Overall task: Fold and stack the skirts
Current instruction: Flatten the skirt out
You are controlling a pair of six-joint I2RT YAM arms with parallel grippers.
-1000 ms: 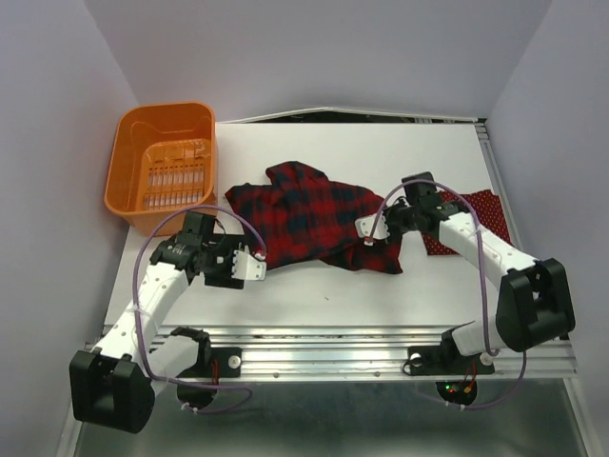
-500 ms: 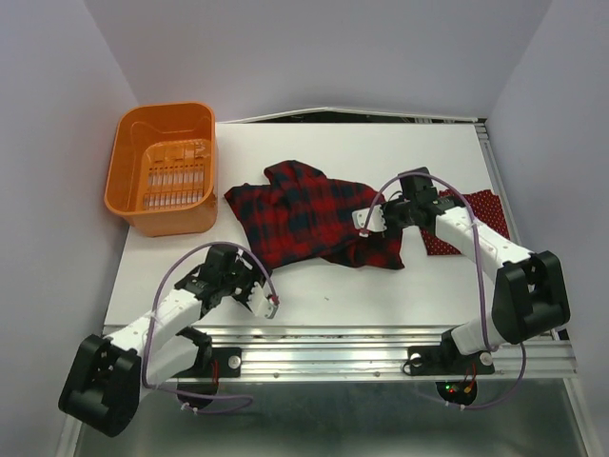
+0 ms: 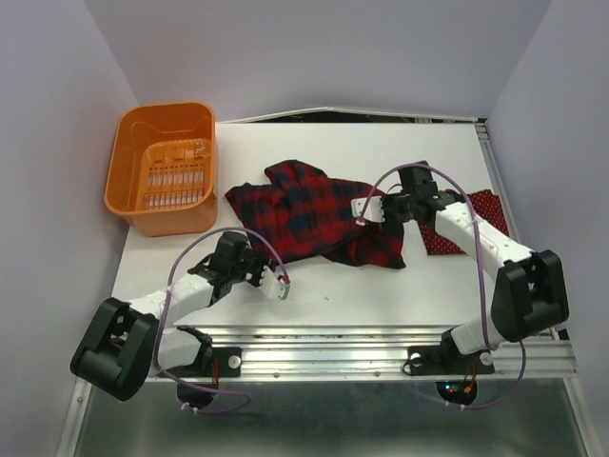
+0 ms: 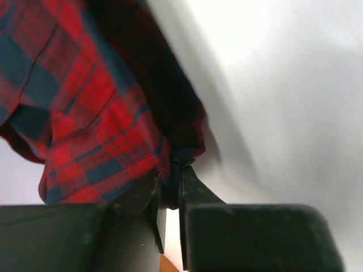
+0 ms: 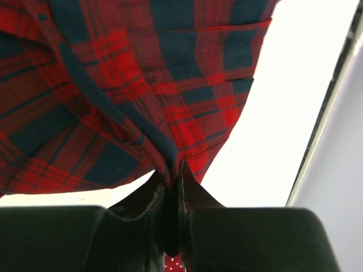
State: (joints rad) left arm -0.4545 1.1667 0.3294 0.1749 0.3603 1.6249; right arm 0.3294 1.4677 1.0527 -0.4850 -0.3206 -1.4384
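**Cloth.** The plaid skirt (image 3: pixel 304 214) lies in the middle of the counter (image 3: pixel 381 286). It is rumpled, with its layers heaped unevenly, and shows no clean fold. The polka-dot skirt (image 3: pixel 487 205) sits at the counter's right edge, partly under the right forearm and just beside the plaid one. Neither gripper holds it. Nothing is stacked.

**Right gripper** (image 3: pixel 366 209). It is at the plaid skirt's right side. In the wrist view its jaws are pressed together on a bunched ridge of plaid, and the cloth fans away from the pinch.

**Left gripper** (image 3: pixel 278 284). It is low over the counter at the skirt's near-left corner, pointing along the near hem. In the wrist view its jaws are all but together, with a dark scrap of hem nipped at the very tips. The overhead view is too small to confirm the bite.

**Why held this way (judgement).** The two holds are at opposite ends of one garment. This looks like a set-up for drawing the skirt out flat, since a fold cannot land true on a heap. The task is well along, with the polka-dot skirt already folded and the plaid one left to spread, then fold.

**Risks (judgement).**
- The left hold is slim, and the hem could slip under tension.
- The right pinch likely takes several layers, so a pull may drag the whole pile rather than open it.

The orange basket (image 3: pixel 128 181) stands at the far left and looks empty.
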